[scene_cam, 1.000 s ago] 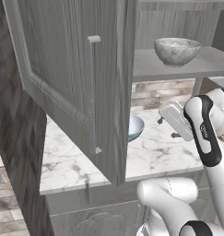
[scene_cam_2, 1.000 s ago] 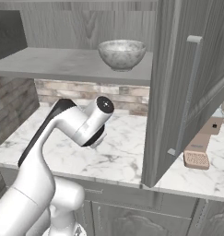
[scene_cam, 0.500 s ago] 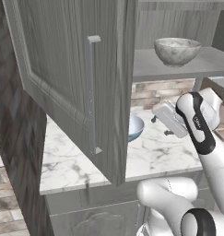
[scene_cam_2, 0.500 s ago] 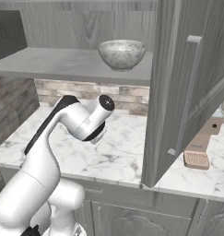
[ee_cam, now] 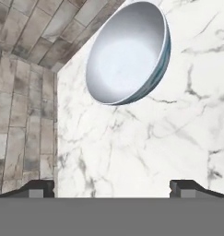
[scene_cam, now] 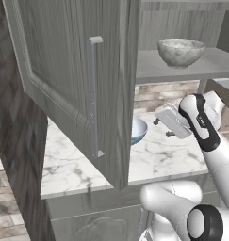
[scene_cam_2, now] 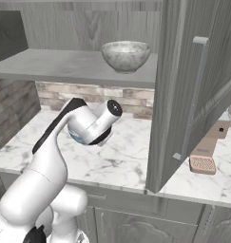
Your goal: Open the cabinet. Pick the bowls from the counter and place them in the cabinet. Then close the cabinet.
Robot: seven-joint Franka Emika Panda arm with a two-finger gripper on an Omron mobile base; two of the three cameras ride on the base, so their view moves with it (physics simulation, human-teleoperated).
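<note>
Cabinet [scene_cam: 78, 94] open, grey bowl [scene_cam_2: 125, 55] shelved. Claw [ee_cam: 112, 186] spread, empty; blue bowl [ee_cam: 127, 53] at 12 o'clock on tabletop [ee_cam: 145, 147]. Next: descend, pinch rim.

A: The light is even and soft, with no visible lamp and no harsh glare.

B: Any shadows?

A: Faint ones. The table [scene_cam: 158, 160] is slightly darker under the open cabinet door [scene_cam: 73, 80], and the left wall in the left base view is dim.

B: Sharpness?

A: Rendered and clean, though textures look soft and a bit pixelated. In the hand view the blue bowl [ee_cam: 127, 53] shows a pale, diffuse sheen inside, and a thin shadow lies beneath its rim.
</note>
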